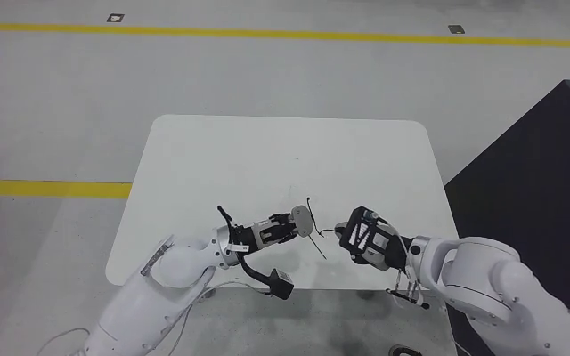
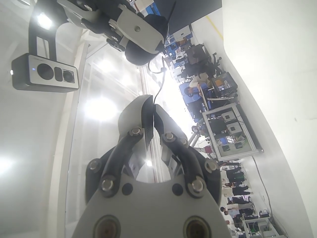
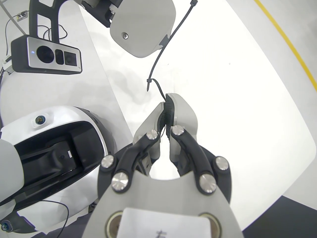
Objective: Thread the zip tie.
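A thin black zip tie (image 1: 316, 242) hangs in the air between my two grippers, above the front part of the white table (image 1: 267, 151). My left gripper (image 1: 307, 222) is shut on its strap (image 3: 182, 23); the square head (image 3: 194, 1) sticks out beyond the fingers. The strap runs down to a small black joint (image 3: 148, 81), and a short curved length leads from there into my right gripper (image 3: 166, 97), which is shut on it. In the left wrist view my left gripper (image 2: 153, 106) pinches the strap (image 2: 159, 85), with the right gripper (image 2: 162, 48) just beyond it.
The table's front edge (image 1: 294, 287) lies just below both grippers. A dark panel (image 1: 525, 178) stands off the table's right side. The table's far half is bare white surface. Yellow lines (image 1: 267, 34) cross the floor behind.
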Action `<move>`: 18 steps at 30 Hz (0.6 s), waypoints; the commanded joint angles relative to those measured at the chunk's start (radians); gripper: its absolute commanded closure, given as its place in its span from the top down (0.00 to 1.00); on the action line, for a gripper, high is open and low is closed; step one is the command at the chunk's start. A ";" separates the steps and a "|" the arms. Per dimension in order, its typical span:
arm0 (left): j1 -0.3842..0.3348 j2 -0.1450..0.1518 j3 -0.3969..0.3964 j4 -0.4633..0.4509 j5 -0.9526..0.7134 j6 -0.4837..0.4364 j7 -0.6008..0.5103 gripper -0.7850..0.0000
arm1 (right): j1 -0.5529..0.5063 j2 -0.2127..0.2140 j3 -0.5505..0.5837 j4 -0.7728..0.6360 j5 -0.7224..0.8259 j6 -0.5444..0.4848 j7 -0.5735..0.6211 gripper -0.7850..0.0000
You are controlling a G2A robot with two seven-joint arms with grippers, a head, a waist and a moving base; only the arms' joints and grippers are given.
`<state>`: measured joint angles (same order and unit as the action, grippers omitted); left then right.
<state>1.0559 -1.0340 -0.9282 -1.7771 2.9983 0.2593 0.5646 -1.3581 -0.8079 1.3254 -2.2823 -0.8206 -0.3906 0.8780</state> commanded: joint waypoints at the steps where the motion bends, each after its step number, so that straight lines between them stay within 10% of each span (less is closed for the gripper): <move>1: 0.001 -0.001 -0.001 0.000 0.001 0.005 -0.001 0.00 | 0.000 -0.001 -0.001 -0.001 -0.003 -0.001 -0.001 0.00; 18: 0.014 -0.012 -0.017 -0.026 0.044 0.084 -0.028 0.00 | -0.041 -0.008 -0.026 -0.054 -0.238 -0.005 -0.121 0.00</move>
<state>1.0692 -1.0452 -0.9445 -1.8029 3.0404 0.3373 0.5358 -1.3975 -0.8160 1.2988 -2.3334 -1.0569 -0.3907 0.7608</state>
